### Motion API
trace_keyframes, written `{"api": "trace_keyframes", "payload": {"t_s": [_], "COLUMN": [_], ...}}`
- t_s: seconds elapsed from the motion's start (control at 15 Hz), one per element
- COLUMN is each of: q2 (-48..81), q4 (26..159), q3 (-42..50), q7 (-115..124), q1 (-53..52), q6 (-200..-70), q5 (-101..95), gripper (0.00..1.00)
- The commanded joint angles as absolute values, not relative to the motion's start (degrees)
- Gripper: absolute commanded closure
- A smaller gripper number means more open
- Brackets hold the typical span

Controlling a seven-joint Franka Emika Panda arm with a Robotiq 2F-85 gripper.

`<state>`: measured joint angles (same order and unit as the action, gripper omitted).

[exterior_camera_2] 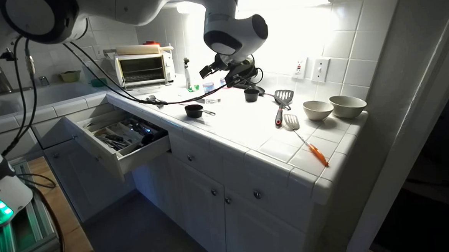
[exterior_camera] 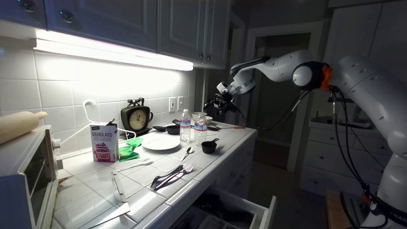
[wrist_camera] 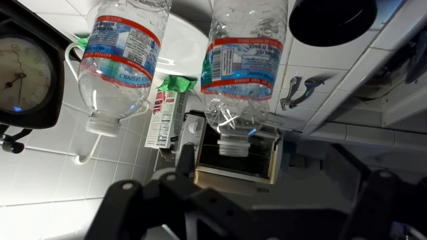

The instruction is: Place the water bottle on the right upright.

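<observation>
Two clear water bottles with red and blue labels stand upright on the tiled counter. In an exterior view the right-hand water bottle (exterior_camera: 200,128) is the one nearer the counter's front edge. Its bare threaded neck shows in the wrist view, where this bottle (wrist_camera: 242,70) appears upside down. Beside it, the left water bottle (exterior_camera: 185,124) wears a white cap (wrist_camera: 103,125). My gripper (exterior_camera: 219,104) is raised above the counter, apart from both bottles. Its fingers are spread wide with nothing held. From another side, overexposure and the gripper partly hide the bottles, though a label (exterior_camera_2: 208,87) shows.
A black measuring cup (exterior_camera: 209,146) sits close to the right-hand bottle, and a spoon (exterior_camera: 187,153) lies in front. A white plate (exterior_camera: 160,143), sugar carton (exterior_camera: 105,143) and clock (exterior_camera: 137,117) are nearby. Below the counter a drawer (exterior_camera_2: 134,161) stands pulled out. Bowls (exterior_camera_2: 318,111) sit at the end.
</observation>
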<state>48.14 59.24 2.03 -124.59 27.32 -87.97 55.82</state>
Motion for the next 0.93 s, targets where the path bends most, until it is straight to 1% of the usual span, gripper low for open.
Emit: {"api": "trace_keyframes", "payload": {"t_s": [0.0, 0.33, 0.67, 0.87], "q2": [44.4, 40.19, 35.65, 33.55], "q4": [60.85, 62.96, 67.14, 69.41], "q3": [2.92, 5.47, 9.45, 11.24], "q7": [-124.41, -119.97, -113.65, -109.66], "q1": [26.43, 23.7, 18.02, 15.14], "q6": [-87.91, -91.61, -100.82, -103.03], "q5": [54.11, 52.42, 49.25, 47.24], "gripper": [0.0, 0.0, 0.0, 0.0]}}
